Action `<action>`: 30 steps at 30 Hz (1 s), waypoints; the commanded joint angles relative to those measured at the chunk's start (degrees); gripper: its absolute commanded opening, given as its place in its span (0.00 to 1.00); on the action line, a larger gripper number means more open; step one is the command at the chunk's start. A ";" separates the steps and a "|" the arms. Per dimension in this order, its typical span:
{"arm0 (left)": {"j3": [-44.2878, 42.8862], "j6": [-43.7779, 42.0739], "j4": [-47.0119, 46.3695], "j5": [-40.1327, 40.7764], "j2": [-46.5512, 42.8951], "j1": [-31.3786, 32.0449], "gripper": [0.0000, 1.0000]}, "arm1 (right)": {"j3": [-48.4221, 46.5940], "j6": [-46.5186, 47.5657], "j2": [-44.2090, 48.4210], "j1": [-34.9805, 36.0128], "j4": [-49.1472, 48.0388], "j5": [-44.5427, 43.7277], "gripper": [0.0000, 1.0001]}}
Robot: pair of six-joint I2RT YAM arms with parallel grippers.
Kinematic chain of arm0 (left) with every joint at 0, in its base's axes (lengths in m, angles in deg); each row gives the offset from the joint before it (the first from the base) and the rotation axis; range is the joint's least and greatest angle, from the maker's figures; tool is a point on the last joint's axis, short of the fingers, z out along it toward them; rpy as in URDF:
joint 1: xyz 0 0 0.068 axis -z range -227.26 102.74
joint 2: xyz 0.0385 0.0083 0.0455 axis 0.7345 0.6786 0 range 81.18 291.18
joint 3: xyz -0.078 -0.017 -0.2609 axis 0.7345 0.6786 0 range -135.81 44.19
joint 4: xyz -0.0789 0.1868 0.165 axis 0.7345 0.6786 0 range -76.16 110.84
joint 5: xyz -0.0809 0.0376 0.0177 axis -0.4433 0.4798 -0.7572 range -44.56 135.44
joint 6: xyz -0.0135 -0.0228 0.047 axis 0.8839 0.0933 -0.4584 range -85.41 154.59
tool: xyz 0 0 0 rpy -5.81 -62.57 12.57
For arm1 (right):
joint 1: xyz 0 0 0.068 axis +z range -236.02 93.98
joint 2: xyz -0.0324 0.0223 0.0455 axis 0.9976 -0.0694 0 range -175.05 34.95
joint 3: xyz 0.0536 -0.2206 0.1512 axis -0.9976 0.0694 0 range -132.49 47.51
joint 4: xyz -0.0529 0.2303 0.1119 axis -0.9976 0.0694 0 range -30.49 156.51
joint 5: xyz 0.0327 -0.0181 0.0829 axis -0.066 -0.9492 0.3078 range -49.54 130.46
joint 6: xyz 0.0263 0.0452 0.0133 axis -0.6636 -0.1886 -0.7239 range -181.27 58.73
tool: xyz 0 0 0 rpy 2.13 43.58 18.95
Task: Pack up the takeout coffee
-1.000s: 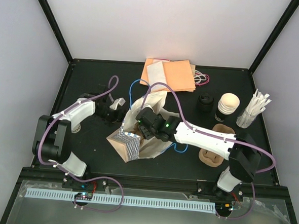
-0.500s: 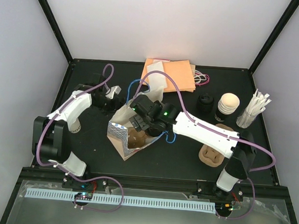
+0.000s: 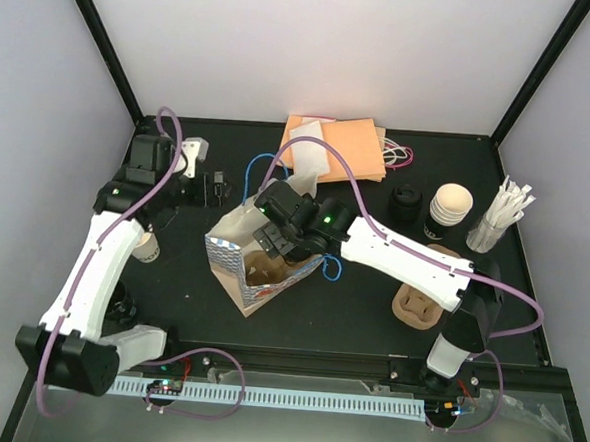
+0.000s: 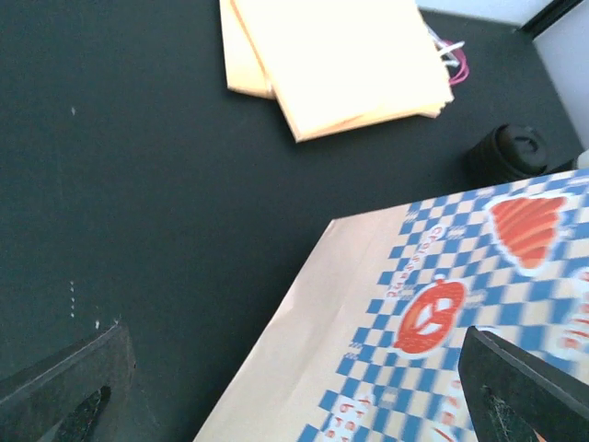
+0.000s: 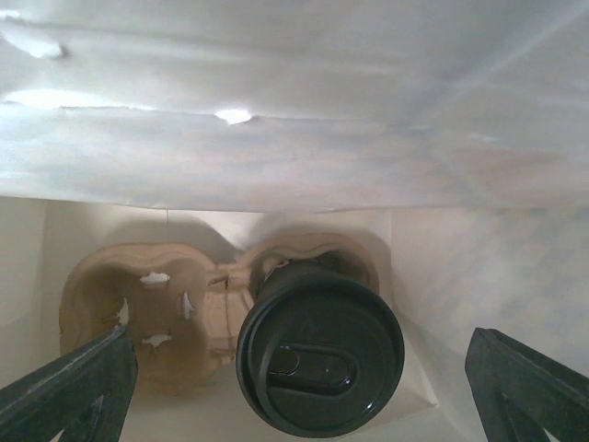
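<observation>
The takeout coffee (image 5: 320, 364), a cup with a round black lid, stands in the right socket of a brown pulp carrier (image 5: 138, 308) at the bottom of the open paper bag (image 3: 234, 262). My right gripper (image 5: 299, 387) is open and empty. It sits in the bag's mouth (image 3: 274, 242), above the cup and not touching it. In the top view the cup is hidden under that gripper. My left gripper (image 3: 212, 184) is open and empty, raised to the back left of the bag. Its wrist view looks down on the bag's blue-checked side (image 4: 442, 313).
Orange paper bags (image 3: 339, 149) lie at the back. At the right are a black lid stack (image 3: 405, 203), nested cream cups (image 3: 448, 210), a stick holder (image 3: 501, 219) and a second pulp carrier (image 3: 426, 294). A small paper cup (image 3: 145, 247) stands beside the left arm.
The bag is still upright and open, but its mouth is narrower. My left arm has drawn up and back to the left. My right gripper has shifted back-left over the bag's mouth.
</observation>
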State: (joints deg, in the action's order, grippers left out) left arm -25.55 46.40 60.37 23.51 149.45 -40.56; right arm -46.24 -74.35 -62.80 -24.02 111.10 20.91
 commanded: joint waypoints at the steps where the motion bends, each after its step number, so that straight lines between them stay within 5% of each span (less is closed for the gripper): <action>1: -0.03 0.84 -2.31 2.03 -6.40 -0.45 0.99 | -2.30 2.50 1.94 -0.22 -1.42 -2.51 1.00; 14: 2.93 -0.52 -4.45 -7.06 -18.67 -0.32 0.99 | -2.32 6.00 7.22 -0.22 -5.56 -4.57 1.00; 30: -1.65 -6.69 3.47 -10.36 -16.43 1.43 0.93 | -2.42 9.92 11.29 -0.22 -14.11 -13.70 1.00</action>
State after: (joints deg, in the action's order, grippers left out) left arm -24.32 42.49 61.44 14.26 131.86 -40.24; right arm -47.27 -66.44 -53.80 -24.02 101.90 12.61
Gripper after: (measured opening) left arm 0.944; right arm 1.000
